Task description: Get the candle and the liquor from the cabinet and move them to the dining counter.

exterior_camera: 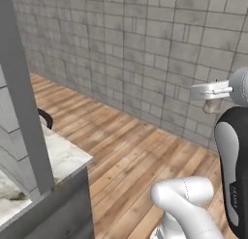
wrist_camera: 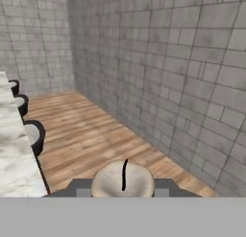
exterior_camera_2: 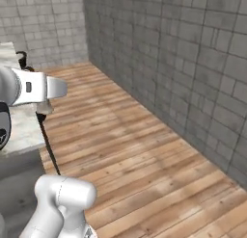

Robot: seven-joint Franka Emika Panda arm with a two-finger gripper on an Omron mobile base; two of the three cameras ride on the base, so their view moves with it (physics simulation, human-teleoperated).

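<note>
The gripper [wrist_camera: 123, 193] is clamping the candle [wrist_camera: 123, 181] (its wick facing the hand camera) and carrying it beside the dining counter [wrist_camera: 14, 149] with its stools [wrist_camera: 32, 135], so next it needs swinging over the marble top and lowering.

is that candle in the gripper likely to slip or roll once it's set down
The candle looks stubby and rigid, so probably light and stable upright. Its rounded sides, pinched between the gripper fingers, could twist. Tipped over on the dining counter, it would likely roll.
</note>
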